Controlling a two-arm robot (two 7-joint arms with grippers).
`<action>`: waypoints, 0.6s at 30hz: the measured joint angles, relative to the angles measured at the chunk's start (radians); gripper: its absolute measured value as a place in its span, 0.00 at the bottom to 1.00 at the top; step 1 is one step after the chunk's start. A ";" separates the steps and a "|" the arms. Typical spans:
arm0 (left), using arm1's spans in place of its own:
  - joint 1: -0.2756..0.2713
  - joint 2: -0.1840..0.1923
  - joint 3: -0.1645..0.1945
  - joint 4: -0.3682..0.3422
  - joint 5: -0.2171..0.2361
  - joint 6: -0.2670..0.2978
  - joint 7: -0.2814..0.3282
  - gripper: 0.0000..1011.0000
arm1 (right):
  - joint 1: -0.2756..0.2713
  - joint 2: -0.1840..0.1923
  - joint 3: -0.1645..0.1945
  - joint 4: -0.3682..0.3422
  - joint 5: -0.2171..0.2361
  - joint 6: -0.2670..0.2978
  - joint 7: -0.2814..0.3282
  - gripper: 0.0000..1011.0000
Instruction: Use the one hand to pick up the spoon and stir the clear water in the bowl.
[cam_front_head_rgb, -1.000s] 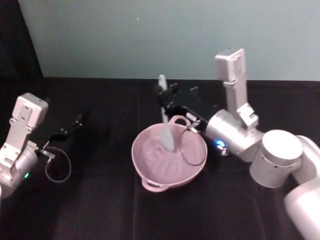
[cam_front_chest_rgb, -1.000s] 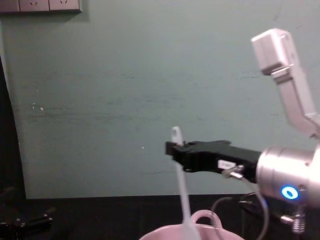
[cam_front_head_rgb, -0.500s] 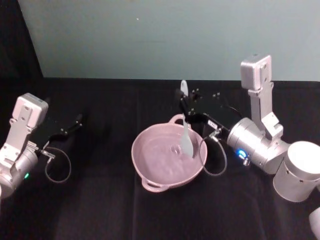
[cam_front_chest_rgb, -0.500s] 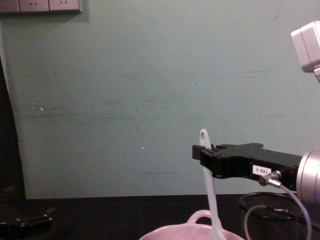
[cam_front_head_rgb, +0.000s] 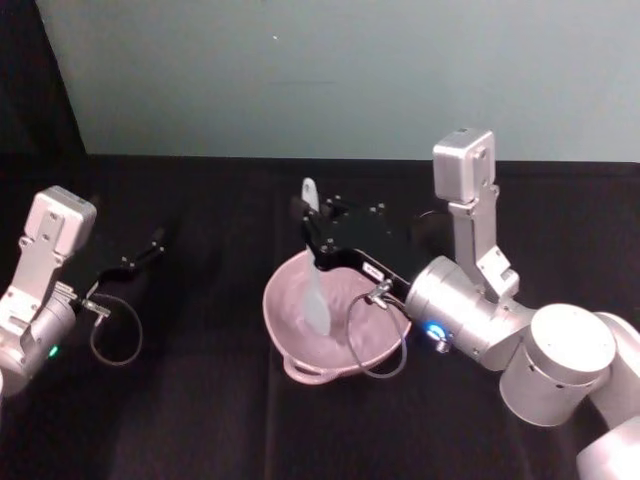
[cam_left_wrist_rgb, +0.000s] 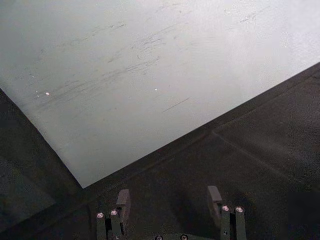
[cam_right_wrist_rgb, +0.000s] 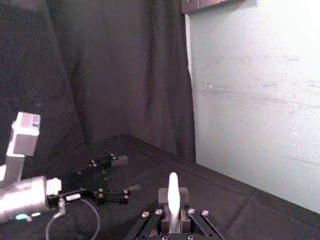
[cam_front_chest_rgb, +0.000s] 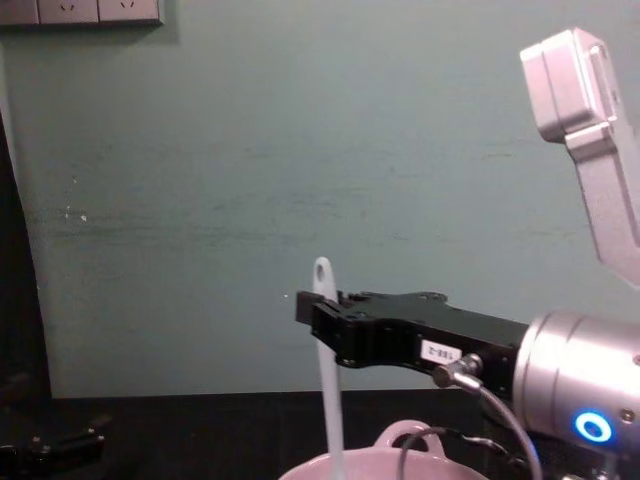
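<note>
The pale pink bowl (cam_front_head_rgb: 290, 315) sits mid-table, its rim also low in the chest view (cam_front_chest_rgb: 380, 462). My right gripper (cam_front_head_rgb: 312, 232) reaches over the bowl from the right and is shut on the handle of the white spoon (cam_front_head_rgb: 315, 285). The spoon stands nearly upright, its blade down inside the left part of the bowl and its holed end above the jaws (cam_front_chest_rgb: 323, 270). In the right wrist view the spoon handle (cam_right_wrist_rgb: 173, 197) sticks up between the shut fingers. My left gripper (cam_front_head_rgb: 150, 245) rests parked at the far left with its fingers (cam_left_wrist_rgb: 122, 200) apart.
Black cloth covers the table (cam_front_head_rgb: 200, 420), and a teal wall (cam_front_head_rgb: 330, 70) stands behind it. A cable loop (cam_front_head_rgb: 115, 335) hangs by the left arm. The right arm's cable (cam_front_head_rgb: 375, 340) droops over the bowl's near right rim.
The right gripper has swung the spoon from the bowl's right side across to its left side. The left arm has stayed still.
</note>
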 joint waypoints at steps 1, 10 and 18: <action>0.000 0.000 0.000 0.000 0.000 0.000 0.000 1.00 | 0.001 -0.002 -0.002 0.000 0.001 -0.002 0.000 0.11; 0.000 0.000 0.000 0.000 0.000 0.000 0.000 1.00 | -0.004 -0.008 -0.005 0.000 0.009 -0.011 0.000 0.11; 0.000 0.000 0.000 0.000 0.000 0.000 0.000 1.00 | -0.005 0.001 0.014 -0.033 0.016 -0.017 -0.010 0.11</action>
